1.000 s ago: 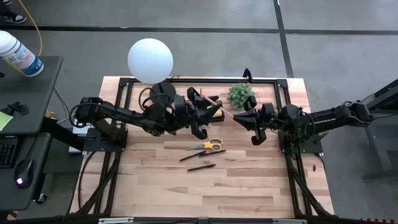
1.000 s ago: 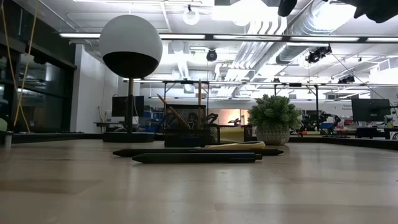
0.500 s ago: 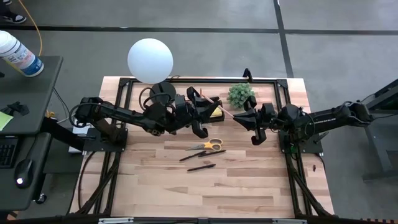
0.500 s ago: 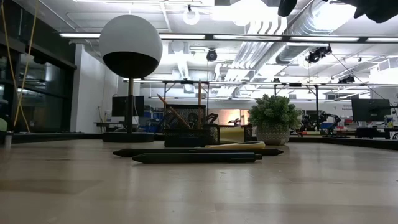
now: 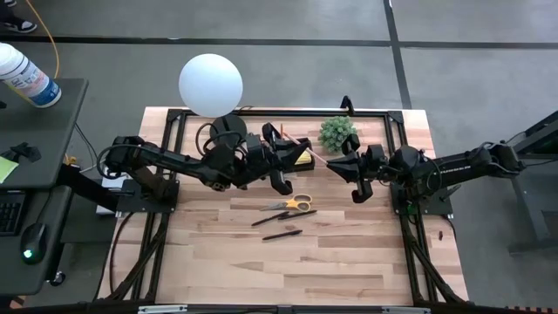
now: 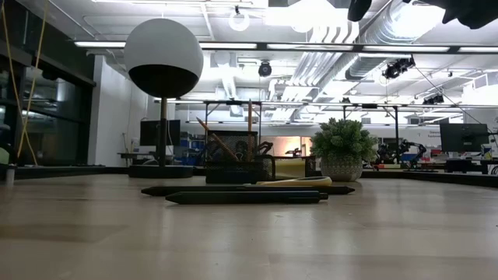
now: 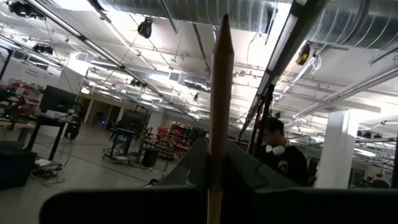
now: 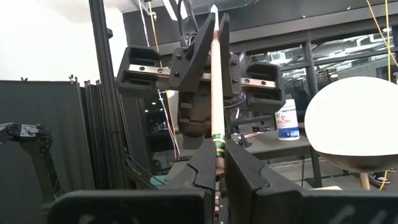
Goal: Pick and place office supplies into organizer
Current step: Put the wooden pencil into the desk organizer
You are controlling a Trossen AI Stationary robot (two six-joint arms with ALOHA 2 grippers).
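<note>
A thin orange pencil (image 5: 312,153) hangs in the air between my two grippers, above the black organizer (image 5: 295,150). The organizer stands at the table's far middle with a yellow sticky-note pad (image 5: 304,160) and upright pencils (image 6: 250,128) in it. My left gripper (image 5: 299,152) and my right gripper (image 5: 332,163) face each other, both shut on the pencil. Yellow-handled scissors (image 5: 296,202) and three dark pens (image 5: 283,215) (image 5: 282,234) lie flat on the table nearer the front. My left gripper pinches the pencil's shaft (image 8: 213,59) between its two fingers (image 7: 242,171), some way below the sharpened tip (image 7: 223,22), which sticks out past them. The pencil is clear of the table. My right gripper pinches the pencil between its two fingers (image 8: 245,171), just below a green band (image 8: 217,142) near the blunt end. The shaft runs on from there to my left gripper, slanting upward.
A white globe lamp (image 5: 210,84) stands at the far left and a small green potted plant (image 5: 338,133) at the far right of the organizer. Bare wooden tabletop (image 5: 288,270) stretches along the near side.
My left gripper has shut on the pencil, which my right gripper holds out to it. Neither arm has shifted, and the pencil stays where it was.
</note>
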